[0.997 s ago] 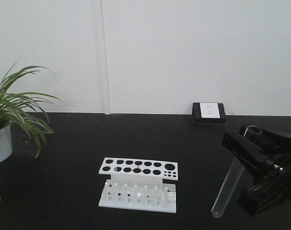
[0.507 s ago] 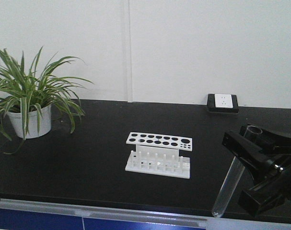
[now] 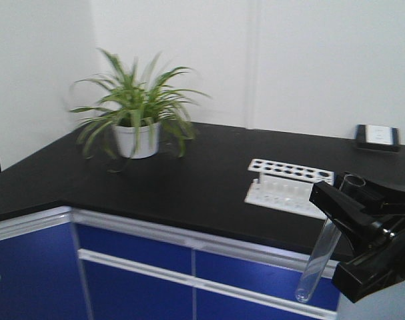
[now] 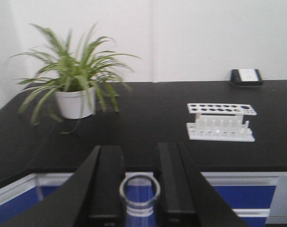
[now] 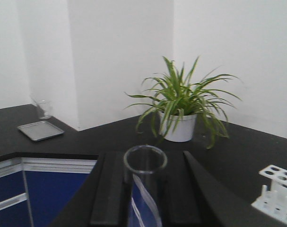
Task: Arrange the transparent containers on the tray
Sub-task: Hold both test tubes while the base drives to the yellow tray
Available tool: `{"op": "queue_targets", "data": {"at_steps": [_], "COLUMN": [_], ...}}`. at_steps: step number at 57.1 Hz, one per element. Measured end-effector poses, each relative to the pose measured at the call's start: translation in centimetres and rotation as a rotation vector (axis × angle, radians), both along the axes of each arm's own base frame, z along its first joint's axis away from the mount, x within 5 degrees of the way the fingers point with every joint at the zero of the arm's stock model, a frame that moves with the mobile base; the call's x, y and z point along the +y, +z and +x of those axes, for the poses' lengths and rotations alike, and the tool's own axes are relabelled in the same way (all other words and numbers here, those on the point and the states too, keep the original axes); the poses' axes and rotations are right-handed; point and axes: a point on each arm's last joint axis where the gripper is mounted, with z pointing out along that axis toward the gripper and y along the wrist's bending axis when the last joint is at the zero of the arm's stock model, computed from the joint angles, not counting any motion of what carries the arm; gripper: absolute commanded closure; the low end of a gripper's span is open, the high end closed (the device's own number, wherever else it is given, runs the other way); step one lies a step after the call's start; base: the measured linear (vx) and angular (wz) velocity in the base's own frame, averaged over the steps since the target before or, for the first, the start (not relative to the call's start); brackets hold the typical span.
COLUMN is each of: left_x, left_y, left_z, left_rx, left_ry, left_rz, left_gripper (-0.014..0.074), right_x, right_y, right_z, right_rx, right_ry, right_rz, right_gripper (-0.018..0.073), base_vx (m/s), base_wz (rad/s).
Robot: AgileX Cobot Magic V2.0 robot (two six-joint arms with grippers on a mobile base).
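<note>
The right gripper is pinching the right test tube just under its open rim, with one black finger on each side. In the front view this tube hangs at about 4 o'clock. Its round end is down and it leans toward 7 o'clock. The left gripper is pinching the left test tube the same way, close to its rim. In the front view only the round end of that tube shows, at 8 o'clock by the picture's edge.

At 11 o'clock from the right tube, a white rack sits on the black counter. At 10 o'clock from the rack is a green plant in a white pot. At 2 o'clock from the rack, a wall socket sits by the white wall. Blue doors are under the counter.

In the right wrist view, a flat grey tray lies at 9 o'clock. A small clear cup stands at its far edge; I cannot tell if it is on the tray.
</note>
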Motion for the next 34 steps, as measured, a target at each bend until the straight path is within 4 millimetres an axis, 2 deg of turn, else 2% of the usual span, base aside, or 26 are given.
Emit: {"op": "queue_targets", "data": {"at_steps": [34], "left_x": [0.0], "left_y": [0.0], "left_z": [0.0], "left_rx": [0.0], "left_ry": [0.0], "left_rz": [0.0], "left_gripper": [0.0603], "right_x": [0.0], "right_y": [-0.03], "right_z": [0.0], "right_rx": [0.001], "right_ry": [0.0], "right_rz": [0.0], "right_gripper": [0.0571], "base_vx": [-0.29], "base_wz": [0.54]}}
